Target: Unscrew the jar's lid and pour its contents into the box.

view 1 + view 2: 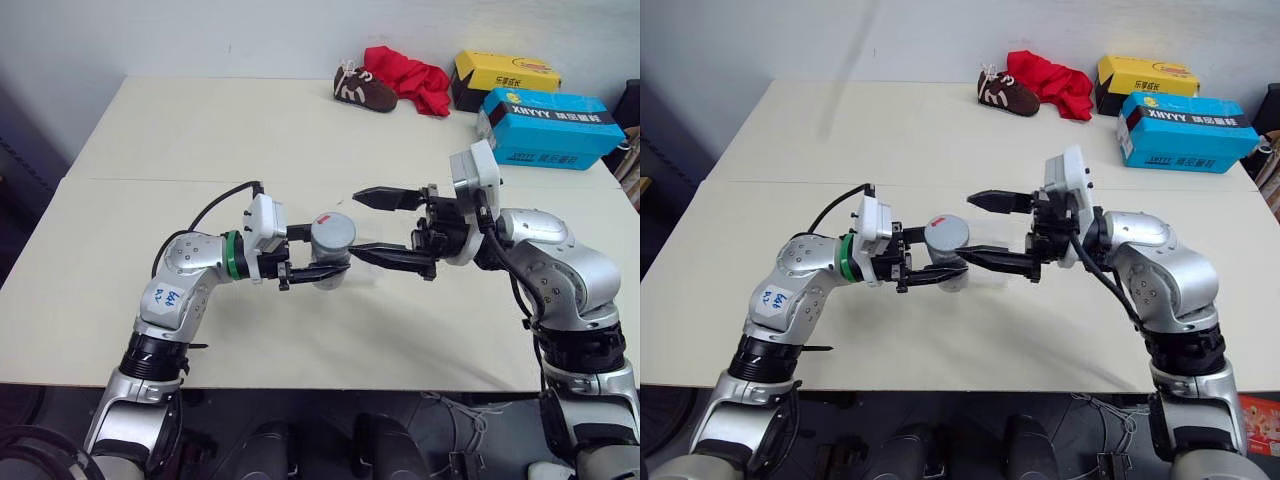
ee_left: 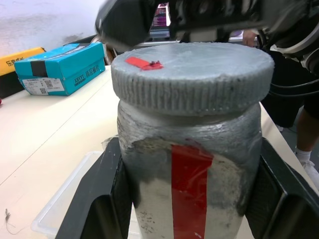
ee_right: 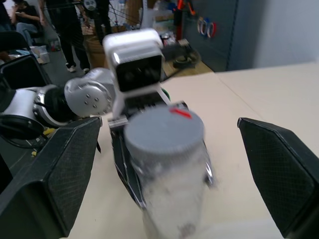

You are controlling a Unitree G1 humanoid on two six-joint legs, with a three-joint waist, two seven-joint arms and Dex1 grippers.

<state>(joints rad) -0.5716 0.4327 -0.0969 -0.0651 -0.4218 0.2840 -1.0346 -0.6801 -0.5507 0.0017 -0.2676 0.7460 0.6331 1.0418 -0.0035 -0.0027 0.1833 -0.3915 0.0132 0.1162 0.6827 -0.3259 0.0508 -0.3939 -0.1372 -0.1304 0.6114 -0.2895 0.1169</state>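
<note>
**Operator:** Report the state of each tool.

**Technician:** The left tool [image 1: 318, 262] is clamped on the body of the jar [image 1: 331, 250], one finger on each side, below the lid [image 1: 333, 229]. It holds the jar upright, clear of the counter [image 1: 150, 140]. The right tool [image 1: 375, 227] is spread wide and grips nothing. Its fingers point toward the jar, one to either side of the lid, not touching it.

**Operator:** Where is the box?

**Technician:** In the left wrist view the box [image 2: 65, 199] lies on the counter under and beside the jar. The contents cannot be made out through the jar wall.

**Operator:** Handling properties of the jar?

**Technician:** Judged light and rigid. The plastic wall looks rough and scuffed and may turn within the left grip when torque is applied. The lid has a ribbed rim, which should give better purchase than its flat top.

**Operator:** Recommended hold?

**Technician:** Close the right tool across the ribbed rim, on opposite sides, level with the lid. Keep the left grip low on the body, away from the threads. The red stripe [image 2: 188, 191] and the red lid mark [image 2: 142, 62] can serve as a rotation reference.
</note>
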